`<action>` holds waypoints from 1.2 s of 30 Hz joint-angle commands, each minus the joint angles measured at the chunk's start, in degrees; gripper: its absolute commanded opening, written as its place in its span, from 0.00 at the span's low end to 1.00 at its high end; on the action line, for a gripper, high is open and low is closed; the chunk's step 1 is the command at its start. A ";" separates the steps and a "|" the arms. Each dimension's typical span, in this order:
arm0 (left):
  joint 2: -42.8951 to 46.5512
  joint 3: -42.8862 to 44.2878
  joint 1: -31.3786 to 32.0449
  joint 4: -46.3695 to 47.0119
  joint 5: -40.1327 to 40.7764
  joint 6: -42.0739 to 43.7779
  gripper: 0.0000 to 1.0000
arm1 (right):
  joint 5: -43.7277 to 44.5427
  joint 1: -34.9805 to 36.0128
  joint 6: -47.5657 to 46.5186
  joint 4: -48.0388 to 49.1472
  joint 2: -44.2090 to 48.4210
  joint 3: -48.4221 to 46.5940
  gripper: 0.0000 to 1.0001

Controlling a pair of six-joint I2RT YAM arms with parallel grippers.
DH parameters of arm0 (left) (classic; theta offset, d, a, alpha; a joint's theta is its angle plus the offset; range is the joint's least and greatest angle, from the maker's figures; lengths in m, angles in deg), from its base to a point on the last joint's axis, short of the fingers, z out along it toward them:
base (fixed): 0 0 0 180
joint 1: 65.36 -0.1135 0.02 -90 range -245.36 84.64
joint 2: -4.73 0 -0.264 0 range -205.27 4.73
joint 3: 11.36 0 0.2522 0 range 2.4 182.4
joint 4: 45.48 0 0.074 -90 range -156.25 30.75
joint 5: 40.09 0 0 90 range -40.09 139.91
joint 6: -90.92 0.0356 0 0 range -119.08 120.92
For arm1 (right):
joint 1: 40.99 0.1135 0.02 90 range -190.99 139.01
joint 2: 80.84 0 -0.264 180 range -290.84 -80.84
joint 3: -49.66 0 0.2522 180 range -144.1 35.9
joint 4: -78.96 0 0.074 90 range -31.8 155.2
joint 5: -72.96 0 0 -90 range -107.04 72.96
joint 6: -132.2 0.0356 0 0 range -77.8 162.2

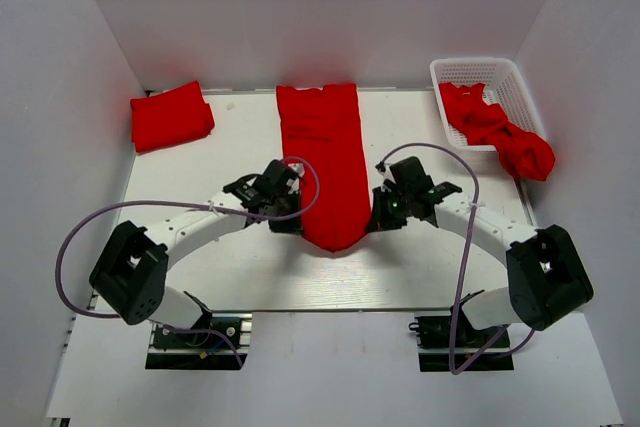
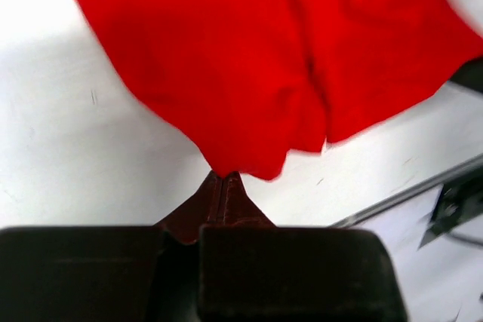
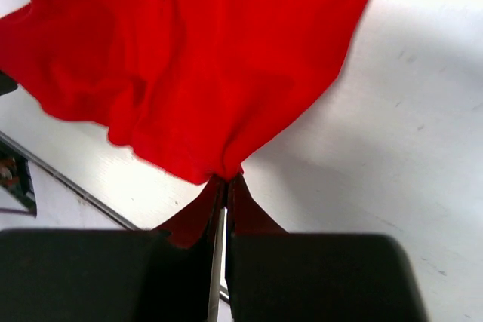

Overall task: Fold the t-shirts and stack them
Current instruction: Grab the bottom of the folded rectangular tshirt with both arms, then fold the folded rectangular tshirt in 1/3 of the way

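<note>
We saw one t-shirt (image 1: 325,162) laid out as a long red strip down the middle of the white bench (image 1: 230,267), its far end near the back wall and its near end drawn into a rounded tip between the two arms. The left jaws were together, clamped on the near left edge of that t-shirt. From the left wrist, the cloth (image 2: 249,58) bunched down to a point right where the fingertips (image 2: 219,205) met. The right jaws were likewise pressed together on the near right edge, and from the right wrist the red cloth (image 3: 196,58) gathered into folds above them, with a soft shadow on the bench (image 3: 407,126) beside it. A second t-shirt (image 1: 172,115) lay folded into a compact block at the far left corner, well apart from the strip. At the far right stood a white lattice basket (image 1: 510,82) holding a crumpled heap of red t-shirts (image 1: 480,119) — part of the heap hung over its near rim.
</note>
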 commanded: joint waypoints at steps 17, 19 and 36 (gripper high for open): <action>-15.38 26.03 -14.58 -0.55 9.46 0.81 0.00 | 9.24 -6.13 -3.95 -1.85 -22.22 -35.62 0.00; -17.48 27.18 -15.29 1.22 8.39 2.92 0.00 | 8.20 -6.57 -4.39 -1.94 -25.63 -38.88 0.00; -30.59 40.10 -21.70 5.17 2.16 8.28 0.00 | 1.16 -10.96 -10.28 -7.30 -41.74 -59.99 0.00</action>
